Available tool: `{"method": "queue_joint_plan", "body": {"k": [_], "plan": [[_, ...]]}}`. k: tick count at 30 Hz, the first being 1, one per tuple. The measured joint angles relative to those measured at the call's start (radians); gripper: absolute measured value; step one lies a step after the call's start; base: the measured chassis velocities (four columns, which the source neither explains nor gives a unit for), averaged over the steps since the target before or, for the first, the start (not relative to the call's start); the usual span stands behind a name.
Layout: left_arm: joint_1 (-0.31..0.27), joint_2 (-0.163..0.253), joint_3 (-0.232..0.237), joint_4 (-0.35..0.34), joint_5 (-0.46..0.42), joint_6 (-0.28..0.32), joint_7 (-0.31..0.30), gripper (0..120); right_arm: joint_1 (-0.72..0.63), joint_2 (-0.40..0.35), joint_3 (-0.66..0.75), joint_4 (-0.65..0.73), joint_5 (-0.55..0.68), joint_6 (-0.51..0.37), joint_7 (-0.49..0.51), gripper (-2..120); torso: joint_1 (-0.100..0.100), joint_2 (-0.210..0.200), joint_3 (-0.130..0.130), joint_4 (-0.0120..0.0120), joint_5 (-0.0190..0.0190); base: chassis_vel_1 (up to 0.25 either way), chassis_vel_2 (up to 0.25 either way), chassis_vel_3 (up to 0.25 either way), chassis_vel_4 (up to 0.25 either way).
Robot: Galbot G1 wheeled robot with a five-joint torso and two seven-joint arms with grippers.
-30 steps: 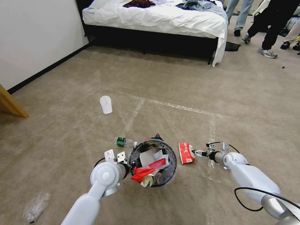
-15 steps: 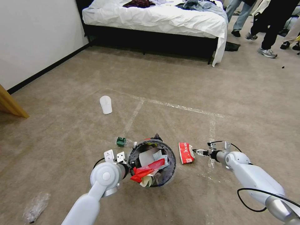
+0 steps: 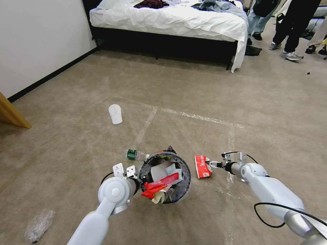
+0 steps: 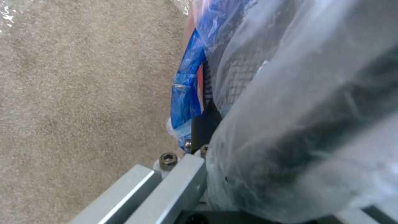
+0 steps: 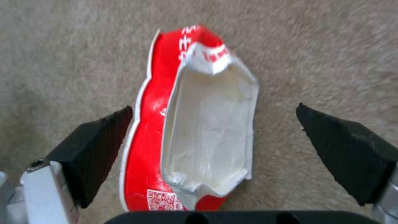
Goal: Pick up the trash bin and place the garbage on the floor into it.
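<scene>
While the left gripper (image 3: pixel 134 177) held the trash bin (image 3: pixel 166 177) by its rim on the robot's left side, the right gripper (image 5: pixel 213 137) was lowered over a torn red wrapper (image 5: pixel 195 124) lying on the floor (image 3: pixel 190 88) just beside the bin. The right fingers (image 5: pixel 97 146) stood wide apart, one on each side of the wrapper and holding nothing, a placement that suited a pinch across its width. The left fingers appeared clamped on the bin's edge, where the blue-edged clear liner bag (image 4: pixel 188 93) pressed against them; holding the rim kept the opening upward and close to the pick point. The bin already contained red wrappers and white paper. A green-labelled clear bottle (image 3: pixel 134 154) lay near the bin's far side, a white slipper (image 3: pixel 115 114) lay farther off, and a crumpled clear plastic piece (image 3: pixel 39 224) lay well apart beside the left arm.
</scene>
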Motion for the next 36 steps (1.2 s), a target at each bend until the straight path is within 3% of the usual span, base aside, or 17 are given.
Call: {"method": "queue_joint_plan", "body": {"k": [11,21,36], "plan": [[0.000,-0.010,0.001,0.009,0.008,0.000,0.004,0,0.019,0.095,0.007,-0.109,-0.060,0.057,0.011,100,0.000,0.000,0.000,-0.0001,0.0000,0.000,0.000,0.000,0.000],[0.002,-0.015,0.004,0.016,0.019,0.000,0.007,0,0.022,0.109,0.012,-0.120,-0.072,0.070,0.024,99,0.000,0.000,0.000,0.0001,0.0002,0.000,0.000,0.000,0.000],[0.004,-0.024,0.011,0.017,0.030,0.000,0.008,0,0.003,0.083,0.018,-0.092,-0.072,0.070,0.030,46,0.000,0.000,0.000,0.0003,0.0008,0.000,0.000,0.000,0.000]]}}
